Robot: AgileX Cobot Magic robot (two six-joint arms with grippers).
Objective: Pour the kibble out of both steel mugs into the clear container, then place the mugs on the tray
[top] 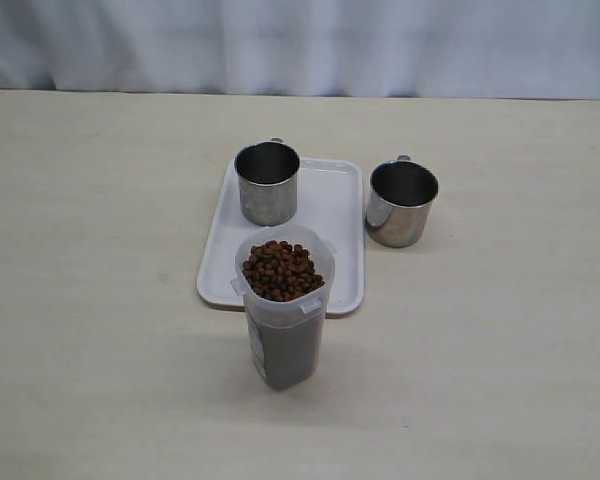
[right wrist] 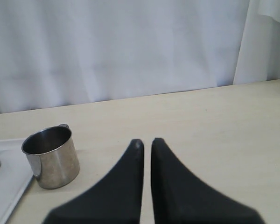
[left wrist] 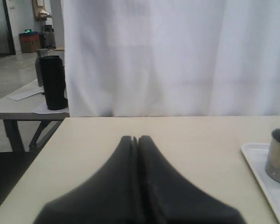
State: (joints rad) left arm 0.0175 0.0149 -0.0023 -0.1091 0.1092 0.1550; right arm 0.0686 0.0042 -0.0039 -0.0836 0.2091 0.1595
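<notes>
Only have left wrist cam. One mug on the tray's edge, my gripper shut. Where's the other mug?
Observer: The other mug stands upright on the table, just right of the tray, not on it.
Operator: Kibble poured?
Observer: The container, in front of the tray, holds kibble up to near its rim.
Operator: Right gripper?
Observer: The right gripper is shut and holds nothing.
</notes>
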